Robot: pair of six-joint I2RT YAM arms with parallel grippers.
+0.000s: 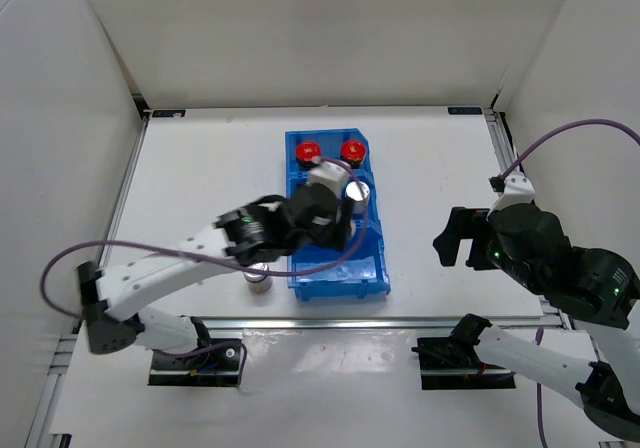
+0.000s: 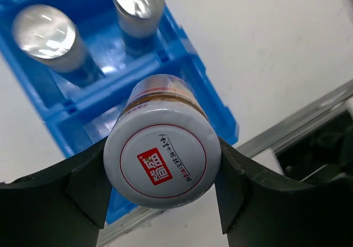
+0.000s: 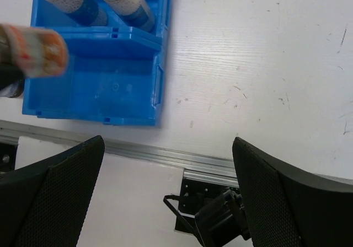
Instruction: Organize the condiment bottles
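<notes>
Black left gripper (image 2: 162, 187) clenched on white-topped bottle (image 2: 162, 157), which tilts over the near compartment of the blue bin (image 2: 218, 112). Likely risk: base clips divider or front wall, so it topples on release. The silver-capped bottles (image 2: 44, 32) stand just behind. Idle right gripper (image 3: 165, 167) spread wide beside bin. Cap: red square mark, white Chinese characters, red ring, fine print unreadable.

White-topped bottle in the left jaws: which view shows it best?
Left wrist: the white-topped bottle fills the frame, its cap and red mark sharp. Right wrist shows only its blurred side at the left edge. Top external: mostly hidden under the left arm.
</notes>
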